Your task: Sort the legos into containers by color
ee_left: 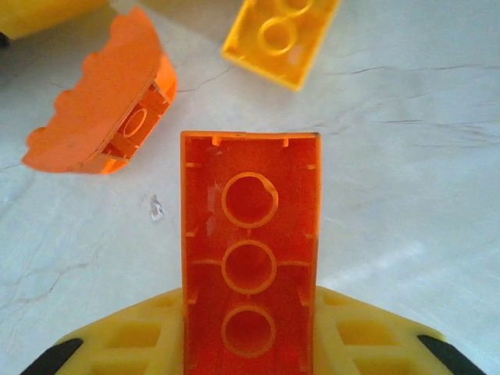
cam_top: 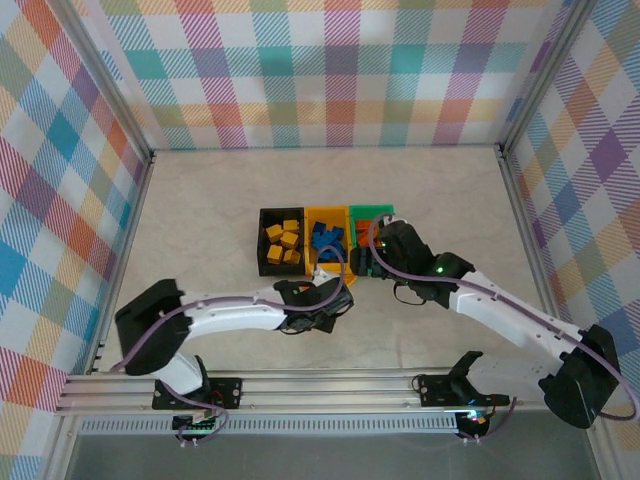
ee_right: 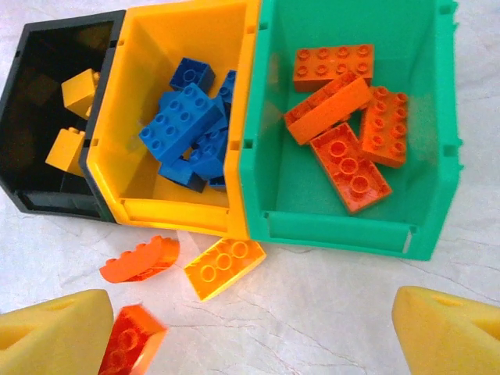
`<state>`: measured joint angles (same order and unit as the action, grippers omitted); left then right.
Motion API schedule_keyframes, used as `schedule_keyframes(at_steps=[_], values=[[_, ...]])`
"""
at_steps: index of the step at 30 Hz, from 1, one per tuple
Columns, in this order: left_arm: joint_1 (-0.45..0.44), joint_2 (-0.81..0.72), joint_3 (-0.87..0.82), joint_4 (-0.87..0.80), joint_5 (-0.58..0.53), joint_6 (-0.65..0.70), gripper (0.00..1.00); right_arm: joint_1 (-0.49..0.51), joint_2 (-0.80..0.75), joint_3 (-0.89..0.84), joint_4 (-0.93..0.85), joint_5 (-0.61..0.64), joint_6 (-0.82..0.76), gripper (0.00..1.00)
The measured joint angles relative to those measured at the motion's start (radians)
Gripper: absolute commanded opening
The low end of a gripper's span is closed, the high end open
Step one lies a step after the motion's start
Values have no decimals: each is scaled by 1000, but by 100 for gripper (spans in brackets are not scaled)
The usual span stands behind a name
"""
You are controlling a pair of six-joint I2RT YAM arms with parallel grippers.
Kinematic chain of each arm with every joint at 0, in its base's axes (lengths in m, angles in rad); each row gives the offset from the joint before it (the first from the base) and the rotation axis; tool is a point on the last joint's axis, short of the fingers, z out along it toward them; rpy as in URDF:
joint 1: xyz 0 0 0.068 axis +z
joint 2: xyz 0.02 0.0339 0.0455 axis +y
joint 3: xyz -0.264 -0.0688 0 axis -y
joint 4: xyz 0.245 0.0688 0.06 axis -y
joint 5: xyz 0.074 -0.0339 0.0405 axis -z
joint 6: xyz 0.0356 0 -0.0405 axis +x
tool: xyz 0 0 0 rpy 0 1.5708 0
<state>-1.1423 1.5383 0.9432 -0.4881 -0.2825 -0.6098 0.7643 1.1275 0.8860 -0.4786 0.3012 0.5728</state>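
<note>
Just in front of the yellow bin, our left claw is clamped on an orange brick so we can carry it to the green bin, where the other orange bricks lie, and our right claw hangs spread wide apart.

One orange brick between fingers, curved orange brick, yellow brick

A robot lab cell: pale marbled worktop fenced by aluminium frame rails and multicoloured checked cloth walls.
</note>
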Motion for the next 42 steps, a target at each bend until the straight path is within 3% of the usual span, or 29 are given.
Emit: schedule_keyframes(at_steps=[7,17,24,27,29,32,37,42], values=[[28,-9,199,-66,-21,35,27,0,-95,-60,-47,80,51,94],[207,375,687,-68,55,163,25,-10,-136,-81,-120,133,95,94],[262,588,945,-125,109,196,28,-11,-171,-93,-130,125,97,94],[274,638,995,-143,128,203,42,-11,-171,-97,-125,102,94,94],[280,652,1000,-149,143,200,59,-11,-170,-103,-115,78,92,94],[284,652,1001,-162,160,192,76,-11,-161,-108,-99,41,85,94],[288,620,992,-162,170,185,82,-11,-136,-108,-76,-11,73,93],[303,399,814,-108,170,163,96,-11,-89,-108,-43,-63,66,87]])
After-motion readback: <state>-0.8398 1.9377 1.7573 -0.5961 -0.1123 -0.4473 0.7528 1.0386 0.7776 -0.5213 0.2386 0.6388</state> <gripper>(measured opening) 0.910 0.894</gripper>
